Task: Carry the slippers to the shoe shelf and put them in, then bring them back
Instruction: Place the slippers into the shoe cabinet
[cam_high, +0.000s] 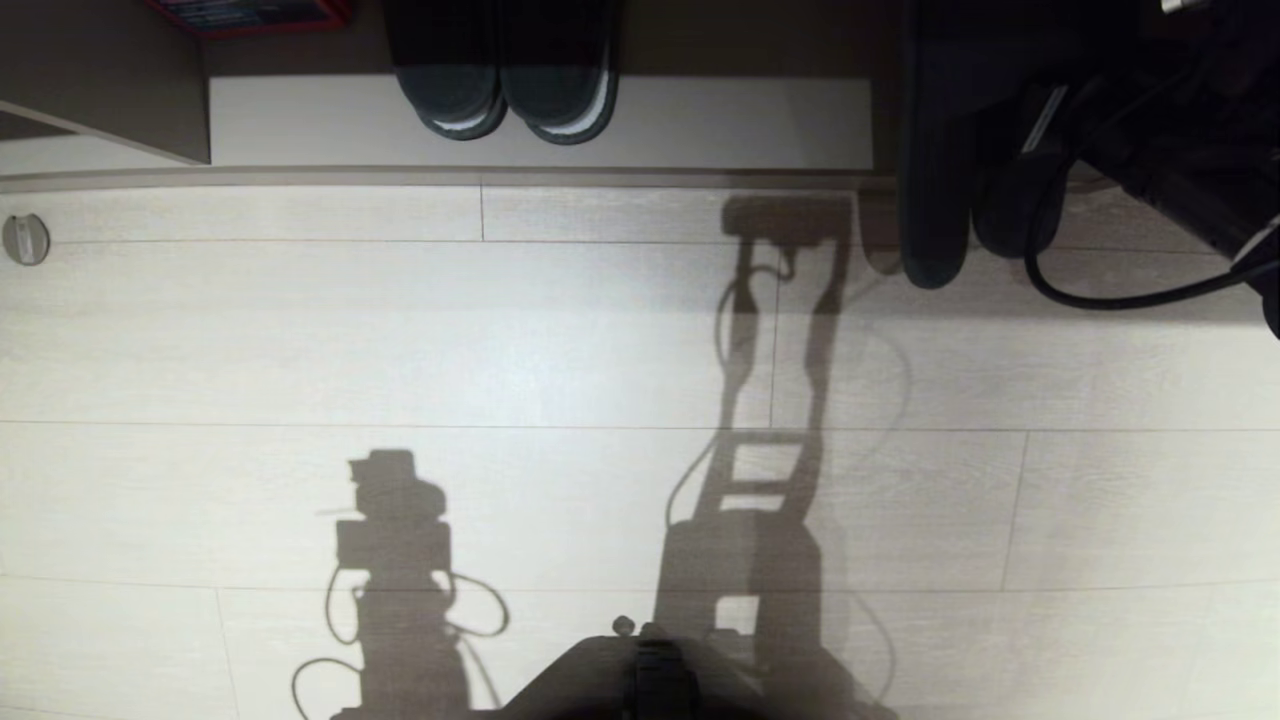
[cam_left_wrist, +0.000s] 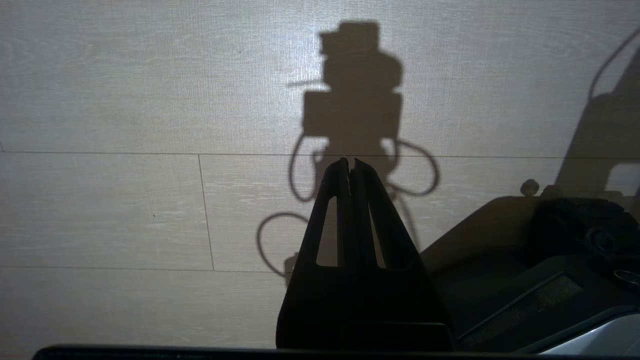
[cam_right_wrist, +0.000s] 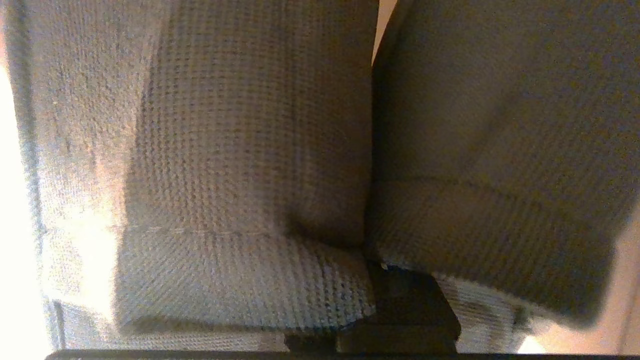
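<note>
— Held like that, why are the slippers (cam_high: 935, 200) up in the upper right of the head view?

— Because the right gripper (cam_right_wrist: 387, 285) has both clamped together mid-length, by the inner edges of their bands. The close-up from that wrist shows the jaws clenched on the two knitted bands pressed side by side. One pinch carries the pair, I'd say.

— And where does that put them against the shoe shelf (cam_high: 700, 120)?

— Just in front of its pale base plank, which runs along the top of the frame, at its right end and off the floor. They aren't inside it yet, as far as I can judge.

— So the dark pair at top centre isn't ours?

— No, those black slides (cam_high: 505, 95) with whitish insoles sit on the plank, heels towards us, leaving the right stretch bare.

— The other arm?

— The left gripper (cam_left_wrist: 350, 165) is parked over the floor with its fingers pressed together, holding nothing.

— Count for me.

— Two slippers, two black slides, two grippers, one cable (cam_high: 1120, 297) looping under the right arm, one small round disc (cam_high: 25, 240) at the left edge.
</note>
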